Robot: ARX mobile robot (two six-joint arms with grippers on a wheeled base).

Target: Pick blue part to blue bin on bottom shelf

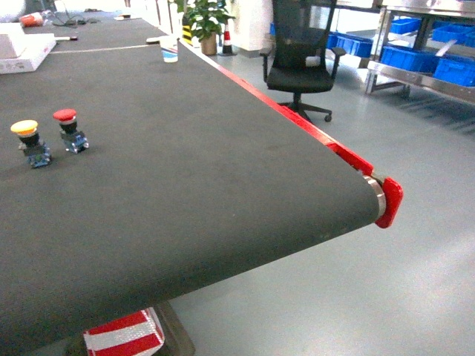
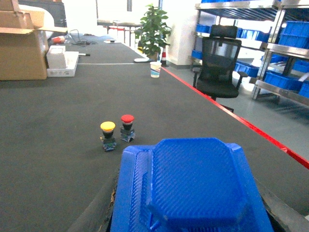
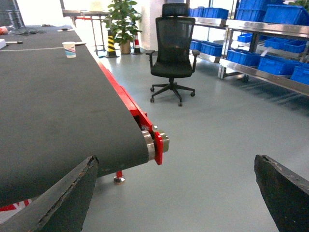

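A blue part, a ribbed plastic piece with cut corners, fills the bottom of the left wrist view. My left gripper is shut on it, with dark fingers showing at its sides, above the black belt. My right gripper stands open over the grey floor just past the belt's end, with nothing between its fingers. Blue bins sit on the lowest steel level of a rack far to the right. Neither gripper shows in the head view.
A yellow push button and a red one stand on the belt. The belt's red edge ends in a roller. A black office chair stands between belt and rack. A paper cup and boxes lie farther back.
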